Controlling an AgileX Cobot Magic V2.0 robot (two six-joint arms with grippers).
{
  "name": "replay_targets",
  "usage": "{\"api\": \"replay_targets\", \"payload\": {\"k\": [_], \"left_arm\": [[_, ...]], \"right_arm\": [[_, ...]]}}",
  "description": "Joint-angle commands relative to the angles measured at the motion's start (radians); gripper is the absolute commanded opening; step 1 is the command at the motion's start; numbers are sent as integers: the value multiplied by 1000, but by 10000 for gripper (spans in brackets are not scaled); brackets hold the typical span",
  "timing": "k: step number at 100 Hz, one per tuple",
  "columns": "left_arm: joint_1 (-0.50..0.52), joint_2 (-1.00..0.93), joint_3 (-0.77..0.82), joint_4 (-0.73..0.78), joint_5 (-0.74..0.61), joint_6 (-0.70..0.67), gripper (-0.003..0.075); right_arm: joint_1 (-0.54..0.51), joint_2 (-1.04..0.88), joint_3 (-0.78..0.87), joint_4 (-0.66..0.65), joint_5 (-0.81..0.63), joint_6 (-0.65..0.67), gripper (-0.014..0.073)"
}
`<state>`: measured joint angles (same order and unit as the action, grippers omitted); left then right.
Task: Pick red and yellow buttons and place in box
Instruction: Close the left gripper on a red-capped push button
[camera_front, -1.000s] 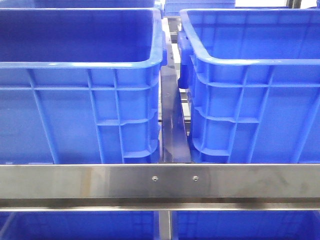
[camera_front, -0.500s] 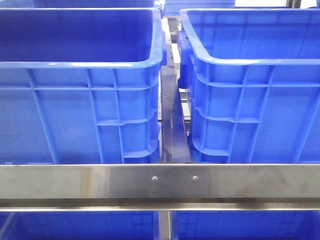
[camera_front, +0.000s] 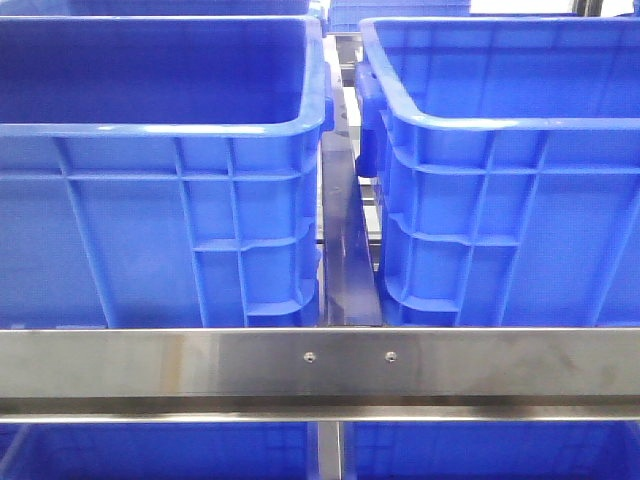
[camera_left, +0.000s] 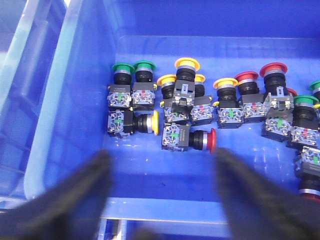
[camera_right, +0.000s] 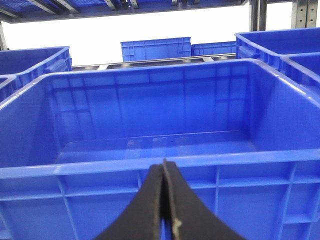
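In the left wrist view my left gripper (camera_left: 161, 157) is open and empty, its blurred fingers (camera_left: 85, 195) spread above the near wall of a blue crate (camera_left: 65, 100) holding several push buttons. A red button (camera_left: 212, 140) lies on its side just beyond the fingers. A yellow button (camera_left: 155, 123) lies on its side to its left. More yellow, red and green buttons stand behind them. My right gripper (camera_right: 163, 165) is shut and empty, facing the near rim of the box (camera_right: 100, 167), whose panelled inside shows nothing in it. The box (camera_front: 500, 125) stands at the right in the front view; neither gripper shows there.
A second blue crate (camera_front: 160, 128) with smooth dark inner walls stands at the left in the front view, with a narrow gap (camera_front: 345, 250) between the two. A steel rail (camera_front: 320, 365) runs across in front. More blue crates (camera_right: 155, 49) stand behind the box.
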<state>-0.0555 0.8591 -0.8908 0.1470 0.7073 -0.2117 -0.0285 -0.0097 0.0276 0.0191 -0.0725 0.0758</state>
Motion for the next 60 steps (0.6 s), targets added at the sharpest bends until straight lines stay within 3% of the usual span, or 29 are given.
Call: {"api": "replay_targets", "payload": {"k": [1,30,43,60], "left_arm": [[2,-3,-36,-25,-63,0,545],[-144,161,-114,-46,-86,16,545],[-223,306,-213,-44,-87,16,545],[-251,513,-377,-42,-59,16,545]], "right_arm": [[0,-26,-20,-9,-80,-3,-67],[0,-26,-20,-9,-80,-3,-67],[0,-26,-20,-9,-80,-3,-67],[0,-26,-20,-9,-80,-3,-67]]}}
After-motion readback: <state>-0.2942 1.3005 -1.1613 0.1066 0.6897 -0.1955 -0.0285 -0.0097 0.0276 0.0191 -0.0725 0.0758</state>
